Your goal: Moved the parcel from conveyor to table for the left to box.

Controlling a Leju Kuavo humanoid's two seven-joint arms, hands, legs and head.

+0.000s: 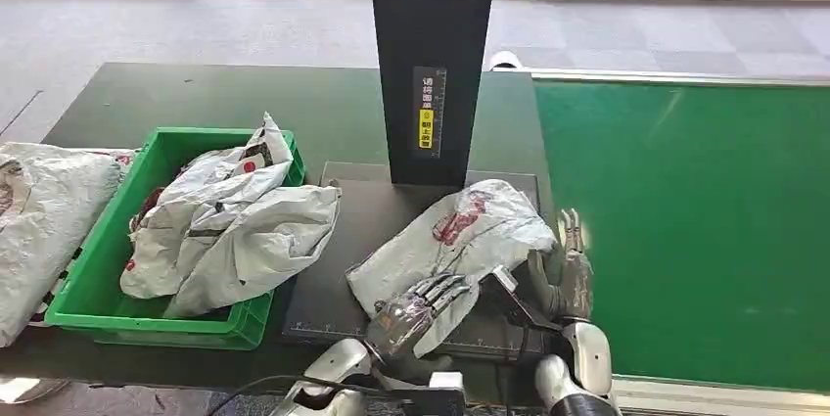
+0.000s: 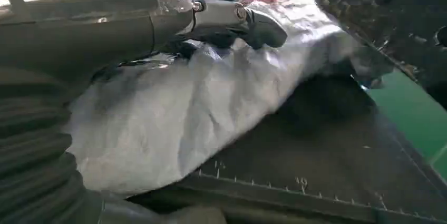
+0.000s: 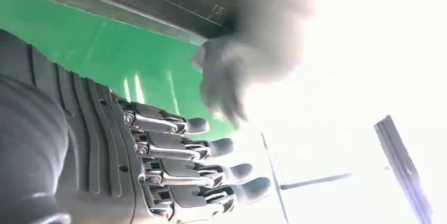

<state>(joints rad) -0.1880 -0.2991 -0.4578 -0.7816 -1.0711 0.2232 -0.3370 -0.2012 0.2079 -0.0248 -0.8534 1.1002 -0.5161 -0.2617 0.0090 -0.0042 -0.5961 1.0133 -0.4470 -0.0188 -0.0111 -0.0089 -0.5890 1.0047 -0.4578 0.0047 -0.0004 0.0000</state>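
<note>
In the head view, a crumpled grey plastic parcel with red print (image 1: 460,235) lies on a dark flat scale plate (image 1: 323,294) at the foot of a tall black upright column (image 1: 431,64), on the dark desk (image 1: 196,98) just beside the green conveyor belt (image 1: 685,220). The left hand (image 1: 416,306) lies on the near corner of the parcel, its fingers (image 1: 445,289) stretched out flat over the plastic and pressing on it rather than wrapped round it. The right hand (image 1: 566,274) stands at the parcel's belt-side edge, palm turned toward it, fingers straight and apart, pointing away from the robot; whether it actually touches the plastic cannot be told. To the left, a green plastic crate (image 1: 98,279) holds several more grey mailer bags (image 1: 230,225), and another grey bag (image 1: 44,225) lies beyond the crate at the picture's edge. In the left wrist view, a jointed finger rests on top of the wrinkled parcel (image 2: 211,108), which sits on the ruled dark plate (image 2: 327,171); nothing is closed around the bag. In the right wrist view, the right hand (image 3: 174,166) shows its fingers (image 3: 232,174) extended side by side and holding nothing, with the green belt (image 3: 105,60) behind them and a blurred grey shape nearby that cannot be made out.
</note>
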